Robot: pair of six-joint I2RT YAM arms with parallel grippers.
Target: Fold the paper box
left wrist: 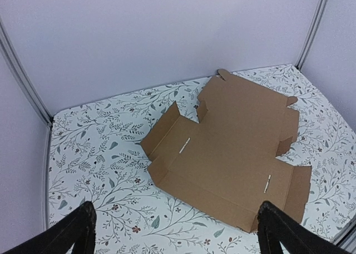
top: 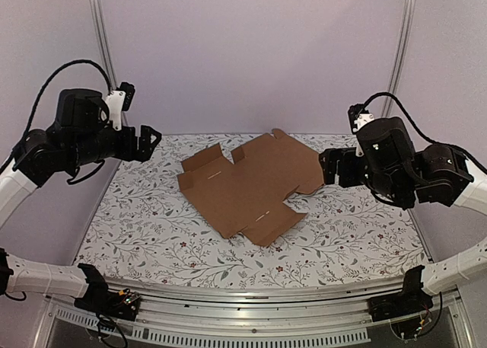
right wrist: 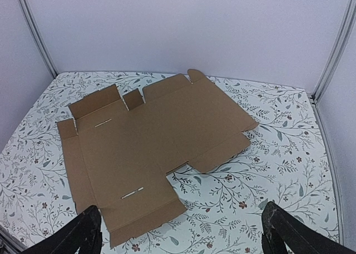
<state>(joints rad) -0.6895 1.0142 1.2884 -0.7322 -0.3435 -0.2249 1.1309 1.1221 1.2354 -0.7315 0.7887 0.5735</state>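
The floral worktop [top: 152,234] carries the box [top: 251,184], a flat brown cardboard sheet lying unfolded around the middle, nearer the far edge, with a few short flaps tilted up along its left side. The left arm is raised above the left edge, its hand [top: 151,144] pointing inward. The right arm mirrors it over the right edge, hand [top: 326,169] facing the box. Both hands are released, fingers spread wide, holding nothing and clear of the box.

I can read no text, label, brand, number or sign in any view, neither on the box [top: 247,184] nor on the flowered table [top: 342,241].
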